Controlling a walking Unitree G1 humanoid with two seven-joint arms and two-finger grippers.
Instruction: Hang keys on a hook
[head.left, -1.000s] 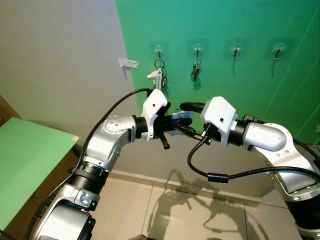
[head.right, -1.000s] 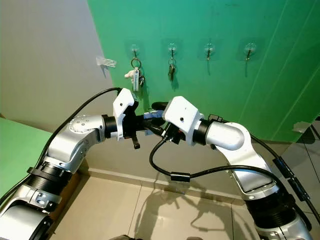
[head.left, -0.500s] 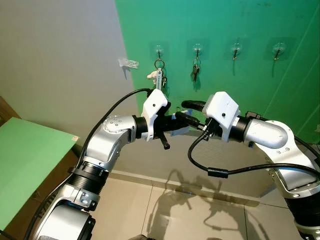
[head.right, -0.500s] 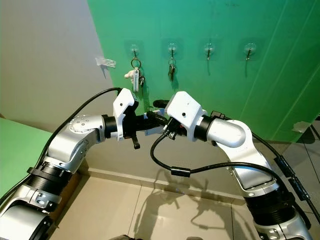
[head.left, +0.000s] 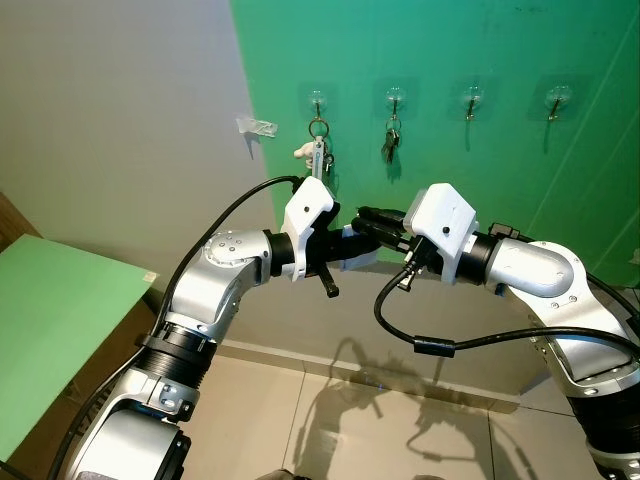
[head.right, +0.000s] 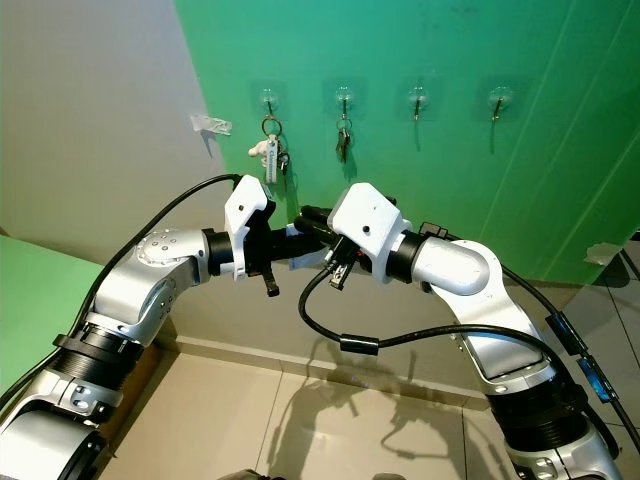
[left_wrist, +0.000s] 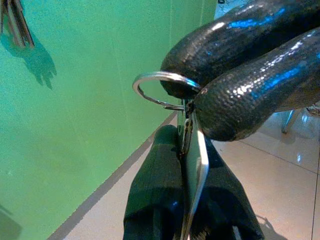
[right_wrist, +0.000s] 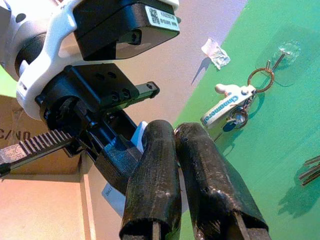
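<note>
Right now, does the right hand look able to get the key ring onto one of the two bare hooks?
Probably yes. The right hand pinches the key ring below the hook row, and nothing stands between it and the bare hooks. The left hand also grips the tag, so it must let go first.

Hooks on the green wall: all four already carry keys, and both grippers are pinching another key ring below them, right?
Not all four. In the left eye view only the two left hooks carry keys; the two right hooks are bare. The left gripper and right gripper do pinch the key ring.
</note>
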